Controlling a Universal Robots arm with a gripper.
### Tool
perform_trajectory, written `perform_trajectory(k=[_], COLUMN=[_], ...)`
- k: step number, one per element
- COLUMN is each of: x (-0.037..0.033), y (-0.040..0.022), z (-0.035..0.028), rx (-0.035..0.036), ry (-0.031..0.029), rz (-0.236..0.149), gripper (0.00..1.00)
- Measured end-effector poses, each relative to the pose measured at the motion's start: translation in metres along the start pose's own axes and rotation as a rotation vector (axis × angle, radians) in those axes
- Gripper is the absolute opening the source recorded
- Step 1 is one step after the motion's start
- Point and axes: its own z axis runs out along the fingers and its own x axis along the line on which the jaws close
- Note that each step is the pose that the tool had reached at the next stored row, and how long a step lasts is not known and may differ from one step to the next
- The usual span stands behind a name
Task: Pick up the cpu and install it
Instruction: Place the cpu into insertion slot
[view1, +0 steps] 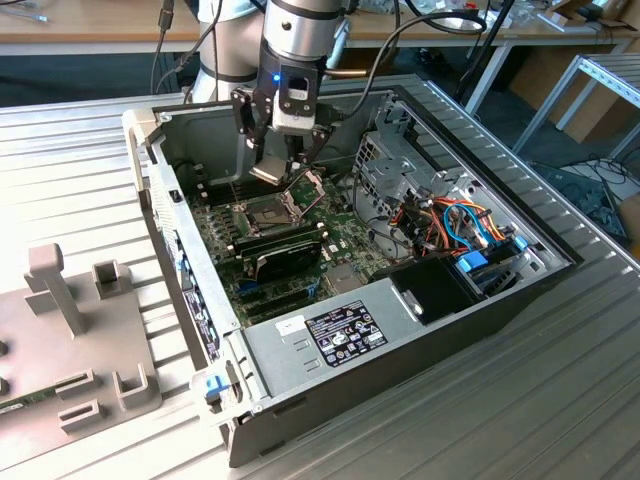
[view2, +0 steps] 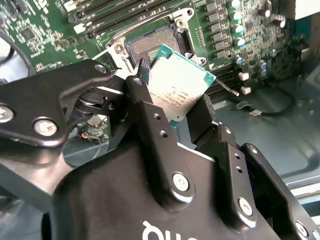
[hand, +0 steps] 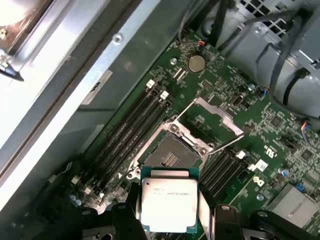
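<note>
The sheet-metal computer case (view1: 420, 390) lies open on a ribbed table (view1: 80, 160). Inside it the green motherboard (hand: 260, 130) carries the dark square socket (hand: 172, 152), its hinged steel frame swung up. My claw (view2: 172, 96) is clamped on the cpu (view2: 181, 84) by its edges, near the socket and not seated. The first wrist view shows its matte silver lid; the second wrist view shows its green rim tilted.

cpu (hand: 168, 204): dull silver-grey metal top, matt, green rim
hand (view2: 172, 97): black, matt, smooth; shiny screw heads
motherboard (hand: 280, 125): green, faintly glossy
socket frame (hand: 222, 116): bare bright metal
case (view1: 420, 380): painted sheet metal, satin
table (view1: 500, 430): ribbed pale metal, matt
</note>
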Motion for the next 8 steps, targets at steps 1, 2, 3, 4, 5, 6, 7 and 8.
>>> perform_trajectory(k=[1,2,3,4,5,6,7,8], x=[0.0,0.0,0.0,0.0,0.0,0.0,0.0,0.0], y=[0.0,0.0,0.0,0.0,0.0,0.0,0.0,0.0], z=[0.0,0.0001,0.0002,0.0003,0.0003,0.0004,0.0005,0.0006], rx=[-0.0002,-0.0006,-0.0009,-0.0013,-0.0016,-0.0022,-0.0027,-0.0032], ry=[0.0006,0.0013,0.0019,0.0027,0.0034,0.0043,0.0054,0.0065], rz=[0.015,0.035,0.052,0.073,0.09,0.117,0.146,0.176], gripper=[0.55,0.55,0.55,0.55,0.55,0.55,0.55,0.55])
